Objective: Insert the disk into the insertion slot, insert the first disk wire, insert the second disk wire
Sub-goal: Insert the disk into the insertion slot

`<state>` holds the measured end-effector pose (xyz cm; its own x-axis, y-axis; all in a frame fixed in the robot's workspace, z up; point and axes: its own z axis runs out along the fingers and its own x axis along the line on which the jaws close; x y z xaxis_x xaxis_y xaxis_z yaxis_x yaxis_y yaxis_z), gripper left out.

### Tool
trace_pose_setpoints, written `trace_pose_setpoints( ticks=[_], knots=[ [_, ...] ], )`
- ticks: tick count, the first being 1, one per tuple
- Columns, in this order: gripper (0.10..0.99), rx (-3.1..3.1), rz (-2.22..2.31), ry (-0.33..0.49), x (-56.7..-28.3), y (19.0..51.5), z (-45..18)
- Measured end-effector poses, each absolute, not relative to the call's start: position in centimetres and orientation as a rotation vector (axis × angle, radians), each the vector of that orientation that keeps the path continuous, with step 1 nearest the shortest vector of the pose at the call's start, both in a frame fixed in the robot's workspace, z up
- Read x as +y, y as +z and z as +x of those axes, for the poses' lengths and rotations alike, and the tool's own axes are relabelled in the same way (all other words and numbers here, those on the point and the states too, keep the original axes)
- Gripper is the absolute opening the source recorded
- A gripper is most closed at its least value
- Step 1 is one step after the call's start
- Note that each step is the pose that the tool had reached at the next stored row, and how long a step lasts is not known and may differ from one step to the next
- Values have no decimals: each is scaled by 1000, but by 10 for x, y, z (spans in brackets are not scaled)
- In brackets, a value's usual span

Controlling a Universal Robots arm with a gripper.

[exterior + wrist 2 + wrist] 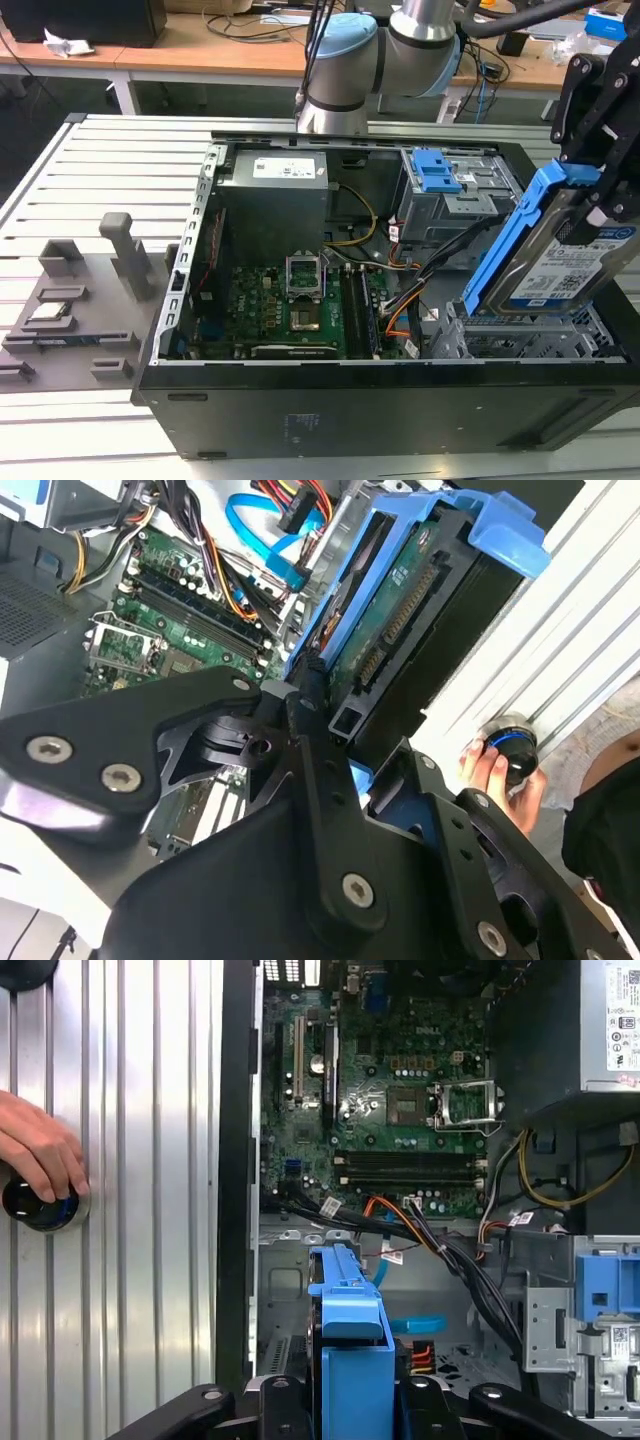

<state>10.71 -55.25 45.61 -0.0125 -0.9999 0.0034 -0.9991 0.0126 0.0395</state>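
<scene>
My gripper (592, 190) is shut on the disk (560, 268), a silver drive with a white label in a blue carrier frame. The disk hangs tilted, its lower end just above the insertion slot (520, 342), the low grey perforated cage at the exterior view's right of the open computer case. Both wrist views show the blue carrier (350, 1332) edge-on between my black fingers (440, 1395), and the second wrist view shows the disk's green underside (400, 610). Loose black and orange wires (405, 1222) and a blue flat cable (418, 1324) lie beside the cage.
A taller grey cage with a blue latch (440, 172) stands behind the slot. The motherboard (300, 300) and power supply (275, 190) occupy the case. A person's hand (35, 1150) rests on a black knob (40, 1206) on the ribbed table outside the case wall.
</scene>
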Motion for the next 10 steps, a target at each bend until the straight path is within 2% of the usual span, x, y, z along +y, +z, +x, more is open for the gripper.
trace_pose_setpoints(
  ticks=[10],
  knots=[
    [365,-2211,2184,-36,-546,442,108]
  ],
)
